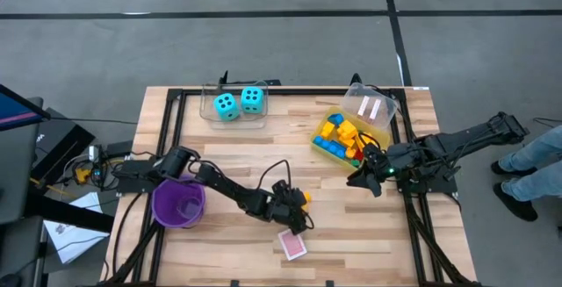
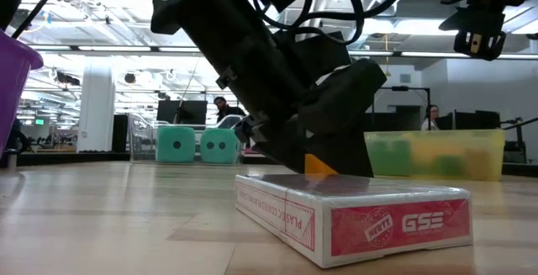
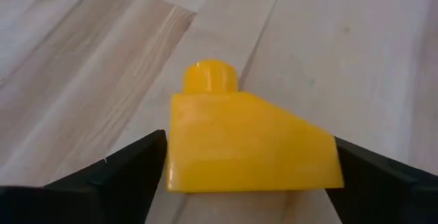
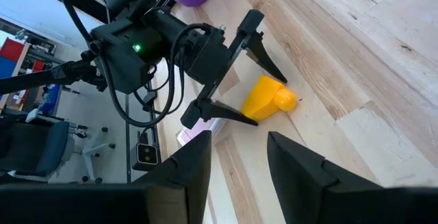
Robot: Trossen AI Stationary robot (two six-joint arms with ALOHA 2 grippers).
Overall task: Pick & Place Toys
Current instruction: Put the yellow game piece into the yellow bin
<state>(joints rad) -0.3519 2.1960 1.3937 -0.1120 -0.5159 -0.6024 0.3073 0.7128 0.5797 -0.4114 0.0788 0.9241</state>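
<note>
A single yellow brick (image 3: 250, 142) is being approached for pickup, so the step in hand is judged to be the grasp itself, not yet closed. The brick lies on the wooden counter (image 1: 351, 226) near its middle front, just beside the pink card box (image 1: 292, 245), and it is framed by the left end effector (image 1: 299, 210), whose fingers (image 4: 226, 112) are spread to either side of it; in the left wrist view a dark finger is seen close to each flank of the brick, though contact cannot be confirmed. The next move is judged to call for the fingers to be pressed together on the brick's flat sides and for a clean lift, after which the brick would presumably be carried to the yellow bin (image 1: 349, 136) at the counter's right rear, where other coloured bricks (image 1: 338, 139) are already gathered. The left arm is stretched low across the counter from the left edge, past the purple cup (image 1: 179, 203), its wrist pitched down toward the brick. The right end effector (image 1: 362, 180) is held above the counter just in front of the bin, its fingers parted and empty. Two cyan dice (image 1: 239, 103) sit in a clear tray at the rear.
</note>
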